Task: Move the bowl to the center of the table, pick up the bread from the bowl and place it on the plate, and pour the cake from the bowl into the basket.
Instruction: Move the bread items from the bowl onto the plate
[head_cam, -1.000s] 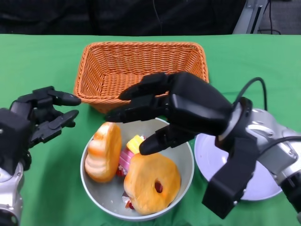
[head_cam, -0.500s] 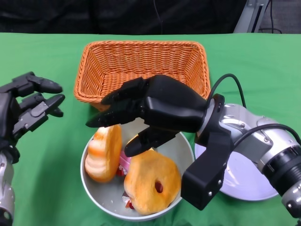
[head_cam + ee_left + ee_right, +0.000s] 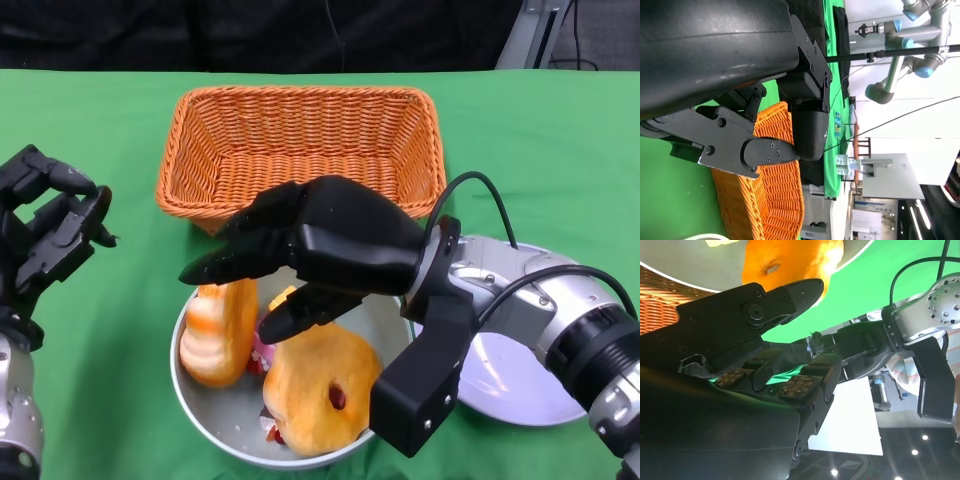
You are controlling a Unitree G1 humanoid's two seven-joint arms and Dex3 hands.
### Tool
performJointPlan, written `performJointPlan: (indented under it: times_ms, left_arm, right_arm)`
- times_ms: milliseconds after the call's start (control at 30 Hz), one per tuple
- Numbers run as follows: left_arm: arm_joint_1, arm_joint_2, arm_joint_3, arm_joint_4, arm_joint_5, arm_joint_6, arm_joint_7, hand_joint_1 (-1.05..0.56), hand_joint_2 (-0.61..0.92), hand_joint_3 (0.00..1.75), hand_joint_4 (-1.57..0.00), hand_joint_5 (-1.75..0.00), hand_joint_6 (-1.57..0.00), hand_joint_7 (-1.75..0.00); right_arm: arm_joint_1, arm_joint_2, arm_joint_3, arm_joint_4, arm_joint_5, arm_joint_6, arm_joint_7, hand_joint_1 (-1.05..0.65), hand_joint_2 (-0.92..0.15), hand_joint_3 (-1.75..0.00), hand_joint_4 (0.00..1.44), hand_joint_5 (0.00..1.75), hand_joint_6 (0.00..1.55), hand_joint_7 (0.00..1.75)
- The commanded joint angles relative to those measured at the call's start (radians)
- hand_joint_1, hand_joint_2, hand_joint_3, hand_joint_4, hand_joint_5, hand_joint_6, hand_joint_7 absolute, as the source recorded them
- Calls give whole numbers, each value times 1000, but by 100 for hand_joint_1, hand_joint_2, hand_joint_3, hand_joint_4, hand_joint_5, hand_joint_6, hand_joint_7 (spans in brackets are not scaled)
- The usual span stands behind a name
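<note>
Grey bowl [image 3: 205,420] sits on the green desk [image 3: 530,150] just in front of the orange wicker basket [image 3: 300,140], holding two golden bread pieces [image 3: 320,390] with a pink and yellow cake [image 3: 270,335] between them. Spread wide and holding nothing, the right robot hand [image 3: 300,255] hovers over the bowl, beside the white plate [image 3: 510,385]. Off at the desk's left, the left robot hand [image 3: 45,235] is empty, fingers closed.

Right robot hand [image 3: 300,255] reaches left over the bowl, fingers spread; left robot hand [image 3: 45,230] hangs empty.
</note>
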Motion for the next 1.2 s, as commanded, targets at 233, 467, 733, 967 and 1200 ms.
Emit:
performJointPlan:
  times_ms: [233, 467, 733, 967, 1200]
  left_arm:
    - [-1, 23, -24, -16, 45, -19, 3, -9, 62, 94, -81, -159, -81, -132]
    - [74, 26, -39, -158, 1, 123, -82, -15, 69, 49, -85, -174, -72, -161]
    - [121, 44, -34, -260, -5, 182, -90, -15, 73, 38, -83, -175, -76, -152]
    - [129, 73, -39, -247, 47, 118, -70, -17, 77, 38, -83, -175, -74, -158]
    - [131, 107, -46, -220, 65, 69, -108, -15, 73, 46, -66, -150, -72, -151]
  right_arm:
    - [-21, -1, 39, 15, -29, 6, -49, -74, -87, -1, 75, 9, 73, 2]
    - [-19, -4, 50, 18, -43, 5, -87, -73, -85, 0, 77, 10, 74, 1]
    - [-37, 7, 79, 30, -87, 26, -149, -75, -87, -1, 75, 11, 72, 0]
    - [-45, 20, 106, 40, -115, 50, -188, -74, -85, 0, 74, 12, 71, 0]
    - [-50, 25, 135, 47, -139, 86, -208, -75, -86, -1, 75, 14, 72, 1]
